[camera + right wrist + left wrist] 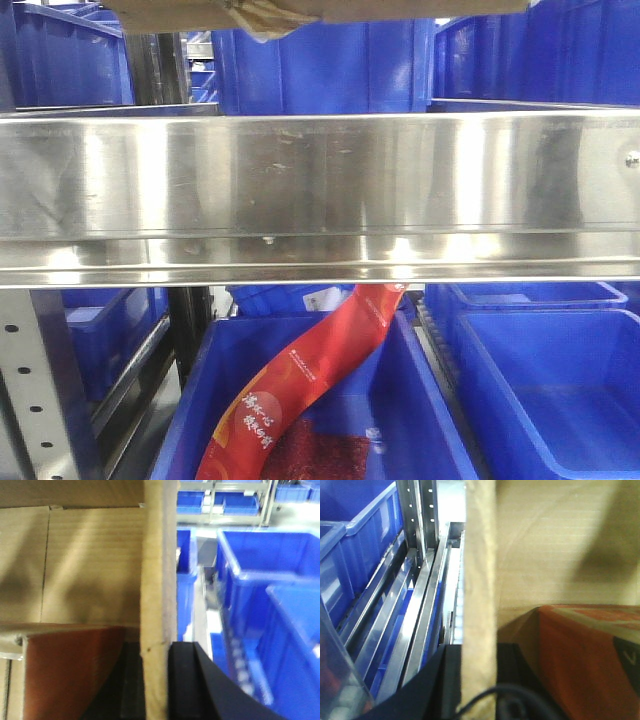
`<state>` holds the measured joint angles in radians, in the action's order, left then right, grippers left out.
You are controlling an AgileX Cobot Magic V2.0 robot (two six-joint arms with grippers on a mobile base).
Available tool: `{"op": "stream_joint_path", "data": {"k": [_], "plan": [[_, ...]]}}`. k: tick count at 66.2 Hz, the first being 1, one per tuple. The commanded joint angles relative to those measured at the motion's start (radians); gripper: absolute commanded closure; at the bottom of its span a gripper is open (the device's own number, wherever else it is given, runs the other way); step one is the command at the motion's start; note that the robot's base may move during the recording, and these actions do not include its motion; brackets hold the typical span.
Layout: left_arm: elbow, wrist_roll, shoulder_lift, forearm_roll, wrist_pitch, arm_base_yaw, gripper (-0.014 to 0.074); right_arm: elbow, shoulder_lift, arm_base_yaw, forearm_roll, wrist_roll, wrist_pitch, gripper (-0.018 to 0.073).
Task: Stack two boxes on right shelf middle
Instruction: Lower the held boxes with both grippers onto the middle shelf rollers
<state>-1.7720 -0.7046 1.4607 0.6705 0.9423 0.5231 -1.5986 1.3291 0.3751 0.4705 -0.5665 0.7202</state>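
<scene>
Steel shelf [320, 175] ahead; left jaws [479, 680], right jaws [159, 680] each clamp box [550, 545] wall.

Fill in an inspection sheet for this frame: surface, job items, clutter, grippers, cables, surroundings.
Surface: steel shelf rail fills the front view; its top is hidden.
Job's things: one cardboard box raised, its underside above the rail; second box not seen.
Clutter: red bag in a lower blue bin.
Grippers: left gripper and right gripper each clamp a box wall.
Cables: dark cable by the left gripper.
Surroundings: blue bins, perforated uprights.
</scene>
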Motion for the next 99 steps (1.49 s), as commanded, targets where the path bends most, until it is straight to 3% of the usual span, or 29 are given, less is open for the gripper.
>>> {"op": "stream_joint_path", "data": {"k": [1, 6, 21, 28, 47, 52, 59, 66, 73, 81, 87, 94, 99], "plan": [[-0.027, 0.079, -0.009, -0.008, 0.018, -0.013, 0.0708, -0.017, -0.017, -0.008, -0.033, -0.003, 0.058, 0.0721], [-0.057, 0.174, -0.007, -0.130, 0.019, -0.040, 0.0708, -0.018, -0.001, -0.006, -0.046, -0.015, 0.088, 0.0706], [-0.080, 0.300, 0.012, -0.352, 0.119, -0.172, 0.0708, -0.161, 0.124, -0.006, -0.068, 0.000, 0.273, 0.0700], [-0.080, 0.330, 0.042, -0.395, 0.135, -0.192, 0.0708, -0.239, 0.185, -0.006, -0.123, 0.056, 0.300, 0.0700], [-0.080, 0.336, 0.113, -0.397, 0.107, -0.192, 0.0697, -0.275, 0.285, -0.006, -0.142, 0.063, 0.370, 0.0671], [-0.080, 0.336, 0.123, -0.397, 0.121, -0.192, 0.0616, -0.275, 0.298, -0.006, -0.144, 0.063, 0.379, 0.0568], [-0.080, 0.336, 0.129, -0.397, 0.103, -0.192, 0.0405, -0.275, 0.305, -0.006, -0.152, 0.063, 0.375, 0.0333], [-0.081, 0.336, 0.129, -0.397, 0.083, -0.192, 0.0229, -0.275, 0.305, -0.006, -0.148, 0.063, 0.356, 0.0159], [-0.116, 0.336, 0.129, -0.397, 0.085, -0.192, 0.0136, -0.286, 0.292, -0.006, -0.141, 0.063, 0.356, 0.0088], [-0.189, 0.336, 0.129, -0.397, 0.104, -0.192, 0.0144, -0.324, 0.272, -0.006, -0.141, 0.063, 0.377, 0.0118], [-0.241, 0.336, 0.129, -0.397, 0.140, -0.192, 0.0214, -0.341, 0.252, -0.006, -0.141, 0.065, 0.383, 0.0214], [-0.269, 0.336, 0.125, -0.397, 0.138, -0.192, 0.0416, -0.343, 0.233, -0.006, -0.140, 0.072, 0.379, 0.0418], [-0.276, 0.336, 0.125, -0.397, 0.128, -0.192, 0.0613, -0.343, 0.231, -0.006, -0.140, 0.072, 0.379, 0.0611]]}}
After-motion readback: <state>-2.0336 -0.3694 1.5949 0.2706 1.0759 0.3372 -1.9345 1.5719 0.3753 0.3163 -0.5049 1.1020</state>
